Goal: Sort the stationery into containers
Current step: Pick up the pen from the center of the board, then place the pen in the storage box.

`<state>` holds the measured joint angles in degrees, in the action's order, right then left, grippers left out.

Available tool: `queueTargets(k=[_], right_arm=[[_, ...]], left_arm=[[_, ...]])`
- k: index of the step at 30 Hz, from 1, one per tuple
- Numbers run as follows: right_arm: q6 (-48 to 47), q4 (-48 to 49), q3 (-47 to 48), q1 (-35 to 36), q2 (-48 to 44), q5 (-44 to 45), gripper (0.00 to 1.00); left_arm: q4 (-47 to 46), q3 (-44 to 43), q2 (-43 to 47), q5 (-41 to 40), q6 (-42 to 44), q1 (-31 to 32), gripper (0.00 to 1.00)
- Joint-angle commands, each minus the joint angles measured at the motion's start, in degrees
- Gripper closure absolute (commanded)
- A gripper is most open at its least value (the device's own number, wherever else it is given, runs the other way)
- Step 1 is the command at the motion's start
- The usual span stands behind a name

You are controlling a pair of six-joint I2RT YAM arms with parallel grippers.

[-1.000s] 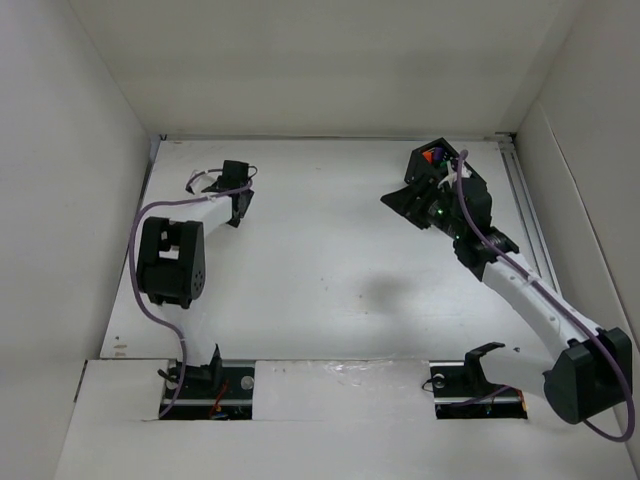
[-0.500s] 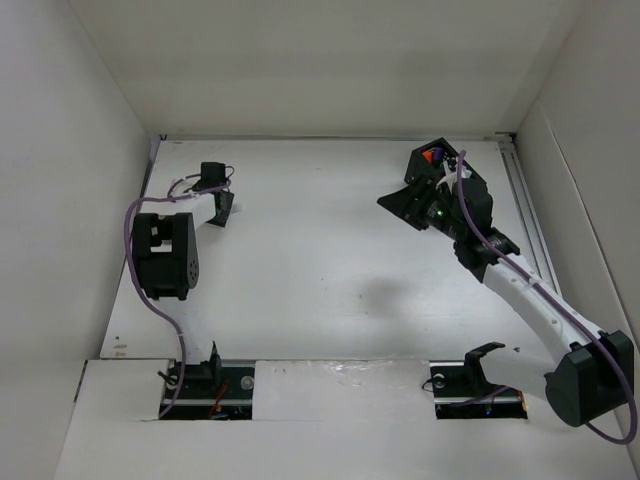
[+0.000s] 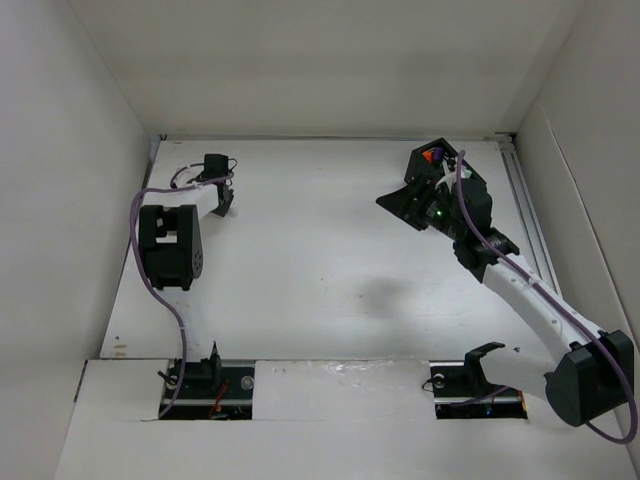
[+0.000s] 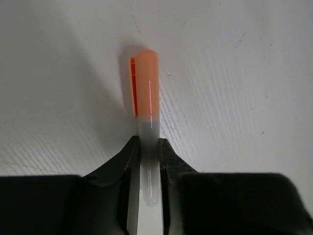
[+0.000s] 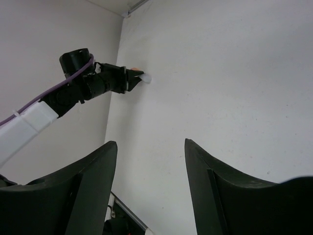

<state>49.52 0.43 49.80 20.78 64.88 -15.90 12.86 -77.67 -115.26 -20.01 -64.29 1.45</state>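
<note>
**Item 1.** Your left gripper [image 4: 148, 147] is well to the left of the black box [image 3: 441, 145], low over the table [image 3: 320, 260]. Its fingers are clamped on the pale barrel of an orange-capped marker [image 4: 145, 83], and the cap juts out past the fingertips.

**Item 2.** Your right gripper [image 5: 150, 144] is just left of the box and faces away from it, toward the left gripper. Its fingers are spread wide with nothing between them.

**Item 3.** The box is partly hidden by your right wrist. An orange piece [image 3: 431, 154] and a purple piece [image 3: 441, 160] show inside it; you cannot tell which compartment they are in.
</note>
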Motion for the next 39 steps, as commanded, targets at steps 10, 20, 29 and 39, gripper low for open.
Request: queueTargets(k=[10,20,29,39], right_arm=[[-0.5,2.3,1.9,0.6,2.3,-1.0,0.32],[-2.1,2.3,3.0,1.3,4.0,-2.1,0.10],[-3.2,2.3,5.2,2.4,9.4,-5.8,0.07],[-2.7,2.8,9.3,7.9,19.6,-2.0,0.05]], left_arm=[[-5.4,11.1,8.8,4.4,8.8,3.8,1.00],[-27.4,29.0,26.4,14.3,18.4,16.5,1.00],[-43.6,35.9,31.6,34.5,32.7,26.0,1.00],[-55.8,40.7,30.7,51.1,34.9,28.4,1.00]])
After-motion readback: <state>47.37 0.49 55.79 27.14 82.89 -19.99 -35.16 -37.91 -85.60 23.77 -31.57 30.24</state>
